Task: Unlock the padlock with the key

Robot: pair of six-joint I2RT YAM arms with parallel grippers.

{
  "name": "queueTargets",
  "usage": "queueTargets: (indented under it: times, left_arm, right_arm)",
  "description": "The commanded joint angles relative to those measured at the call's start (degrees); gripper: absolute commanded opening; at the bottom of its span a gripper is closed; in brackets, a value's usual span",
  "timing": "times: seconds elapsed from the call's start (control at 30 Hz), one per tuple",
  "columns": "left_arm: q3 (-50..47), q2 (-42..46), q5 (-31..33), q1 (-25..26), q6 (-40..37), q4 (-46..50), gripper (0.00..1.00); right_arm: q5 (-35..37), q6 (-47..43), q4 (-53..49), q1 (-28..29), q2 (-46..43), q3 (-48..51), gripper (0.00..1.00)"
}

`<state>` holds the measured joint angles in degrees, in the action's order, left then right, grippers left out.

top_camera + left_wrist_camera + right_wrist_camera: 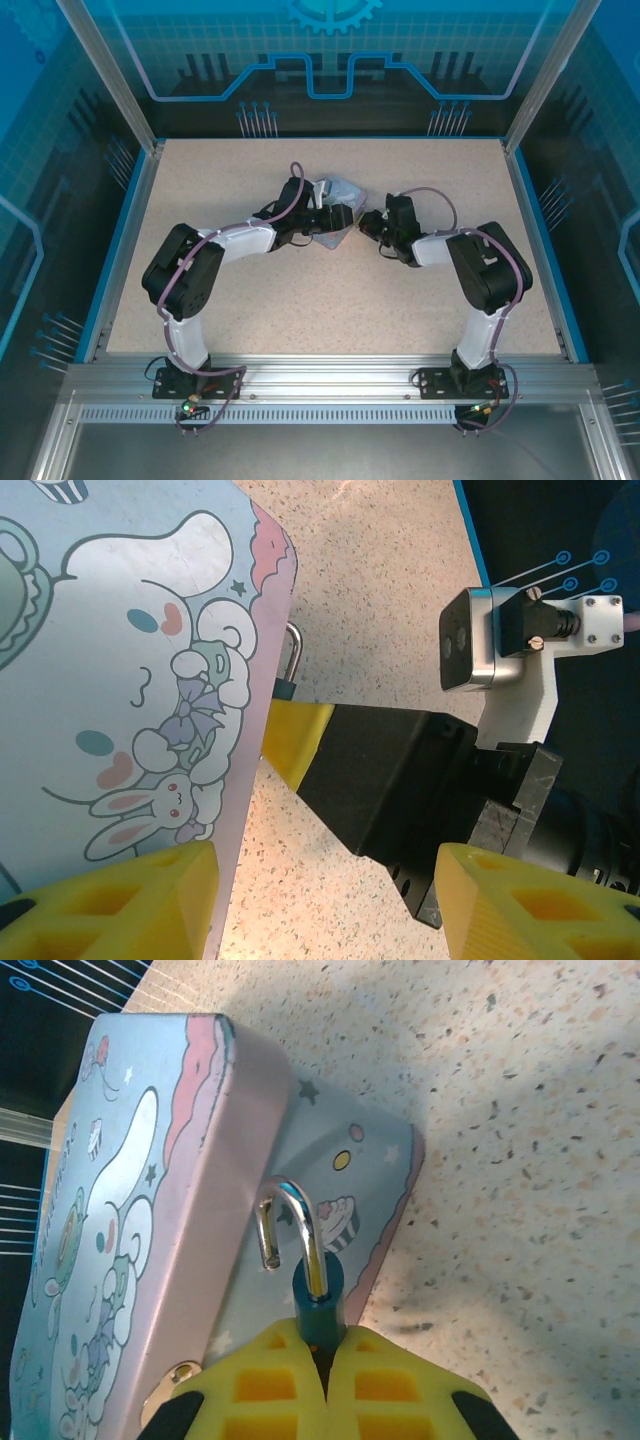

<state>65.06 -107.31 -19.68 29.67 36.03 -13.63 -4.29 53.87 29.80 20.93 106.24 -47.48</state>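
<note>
Padlock (pixel 318 1298) looks already unlocked, shackle (pixel 290 1192) sprung free at twelve o'clock of the right gripper (pixel 322 1348) clamping it; left gripper (pixel 325 880) half-open.

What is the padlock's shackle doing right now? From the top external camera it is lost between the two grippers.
Observer: On the right wrist camera the shackle is open: one leg sits in the teal padlock, the other leg's end is out of it.
Operator: And the right gripper?
Observer: Its yellow fingertips are closed together at the padlock's base.
Operator: The left?
Observer: On the left gripper the jaws stand apart, with the cartoon tin beside one finger.
</note>
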Motion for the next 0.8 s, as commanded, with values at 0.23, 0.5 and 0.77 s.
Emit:
queueTargets:
  times: [0.23, 0.5, 0.77]
  left_arm:
    - [-6.6, 3.0, 0.8, -3.2, -0.7, 9.4, 0.61]
    - [-9.4, 8.5, -1.0, -7.1, -1.1, 9.5, 0.63]
    - [-12.2, 19.9, -1.8, -8.5, -2.3, 7.6, 0.7]
  right_arm:
    - [-0.5, -11.6, -16.4, -1.2, -15.0, 4.6, 0.0]
    - [-12.6, -13.4, -36.3, 0.3, -27.7, 6.2, 0.0]
    - [-16.8, -6.8, -41.3, 9.8, -31.5, 8.7, 0.01]
